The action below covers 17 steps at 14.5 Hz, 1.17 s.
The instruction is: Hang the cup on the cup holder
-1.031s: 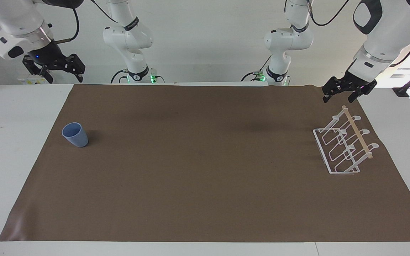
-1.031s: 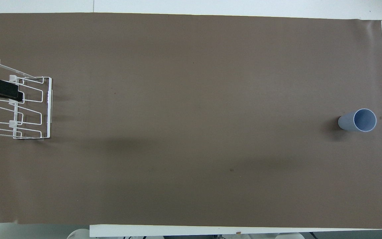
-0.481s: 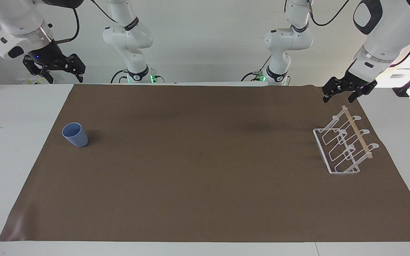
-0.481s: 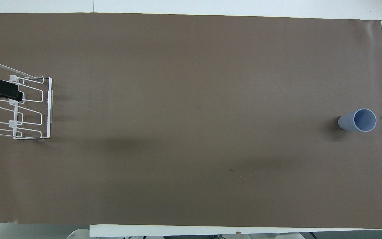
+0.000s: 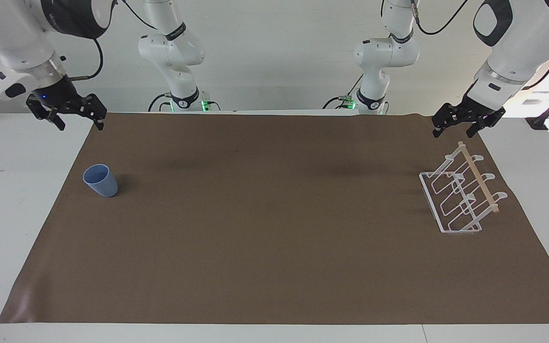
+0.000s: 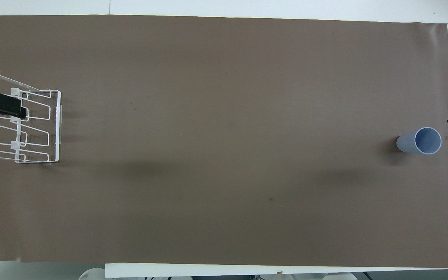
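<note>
The light-blue cup (image 5: 100, 180) stands upright on the brown mat at the right arm's end of the table; it also shows in the overhead view (image 6: 420, 140). The white wire cup holder (image 5: 460, 195) with its wooden rod stands at the left arm's end, also in the overhead view (image 6: 33, 124). My right gripper (image 5: 80, 124) is open and empty, in the air over the mat's edge, apart from the cup. My left gripper (image 5: 455, 131) is open and empty, in the air above the holder.
The brown mat (image 5: 274, 228) covers most of the white table (image 5: 12, 190). White table strips run along both ends. The two robot bases stand at the table's edge nearer the robots.
My right gripper has come down and turned a little toward the cup's end of the mat. The left arm, cup and holder have not moved.
</note>
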{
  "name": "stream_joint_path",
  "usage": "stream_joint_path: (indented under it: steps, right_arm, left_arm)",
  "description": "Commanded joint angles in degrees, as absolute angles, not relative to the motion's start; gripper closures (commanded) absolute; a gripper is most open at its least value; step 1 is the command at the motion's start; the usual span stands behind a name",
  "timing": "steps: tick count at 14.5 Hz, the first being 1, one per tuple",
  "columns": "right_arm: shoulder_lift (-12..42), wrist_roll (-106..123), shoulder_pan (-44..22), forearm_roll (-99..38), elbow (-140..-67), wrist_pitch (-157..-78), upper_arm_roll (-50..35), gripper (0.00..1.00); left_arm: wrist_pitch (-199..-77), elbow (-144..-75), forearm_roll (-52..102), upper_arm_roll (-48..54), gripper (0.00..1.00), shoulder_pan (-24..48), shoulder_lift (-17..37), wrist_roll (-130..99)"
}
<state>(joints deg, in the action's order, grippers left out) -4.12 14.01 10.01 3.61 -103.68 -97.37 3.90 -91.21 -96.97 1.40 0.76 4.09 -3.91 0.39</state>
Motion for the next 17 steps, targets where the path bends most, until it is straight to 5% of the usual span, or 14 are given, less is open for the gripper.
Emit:
stream_joint_path:
  steps: [1,7,12,14,17]
  right_arm:
    - [-4.41,15.55,13.08,2.55,-112.04,-104.57,3.69,0.00]
    - [4.65,25.20,20.20,2.55,-118.74,-118.21,3.60,0.00]
    - [5.10,26.28,20.92,2.55,-121.46,-122.33,3.69,0.02]
    - [6.32,26.19,20.83,2.55,-121.55,-123.13,3.69,0.13]
    - [6.33,25.75,20.22,2.55,-121.46,-123.05,3.60,0.64]
  left_arm:
    - [-90.97,-96.68,1.76,0.97,0.00,3.60,-3.69,-0.17]
    - [-90.53,-96.68,1.76,0.97,0.00,3.69,-3.78,-1.05]
    - [-90.44,-96.68,1.76,1.05,0.00,3.78,-3.87,-1.49]
    - [-90.44,-96.77,1.76,0.97,0.00,3.78,-3.87,-1.49]
    - [-90.44,-97.12,1.76,0.97,0.00,3.69,-4.04,-1.49]
